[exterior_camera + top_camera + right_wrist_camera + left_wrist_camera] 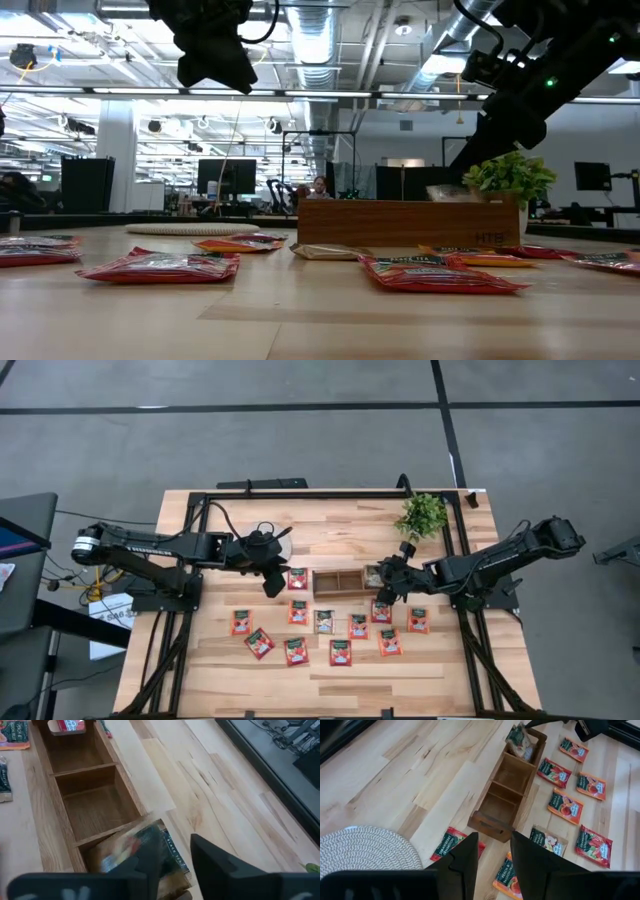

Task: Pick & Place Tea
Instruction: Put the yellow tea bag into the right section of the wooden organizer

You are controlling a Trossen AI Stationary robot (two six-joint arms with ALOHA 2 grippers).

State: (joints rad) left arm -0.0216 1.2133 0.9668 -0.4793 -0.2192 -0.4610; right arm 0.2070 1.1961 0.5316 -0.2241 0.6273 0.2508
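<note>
A brown wooden tray (338,581) with three compartments lies mid-table. A pale beige tea sachet (135,845) leans tilted and blurred in its end compartment nearest the right arm, and also shows in the left wrist view (520,740). My right gripper (175,845) hangs open just above it (385,582). Several red tea sachets (340,652) lie flat on the table in front of the tray, and one (298,578) lies at its left end. My left gripper (494,862) hovers open and empty left of the tray (272,582). My right gripper slants down over the beige sachet's upper edge (159,827). One finger (150,855) covers part of that edge, and I cannot tell whether it touches it. The sachet's lower part rests inside the tray's end compartment.
A round white woven disc (365,852) lies beside the left gripper. A small green plant (422,515) stands at the far right behind the tray. A black frame (300,494) runs around the table's edges. The bare wood on the far side of the tray is free.
</note>
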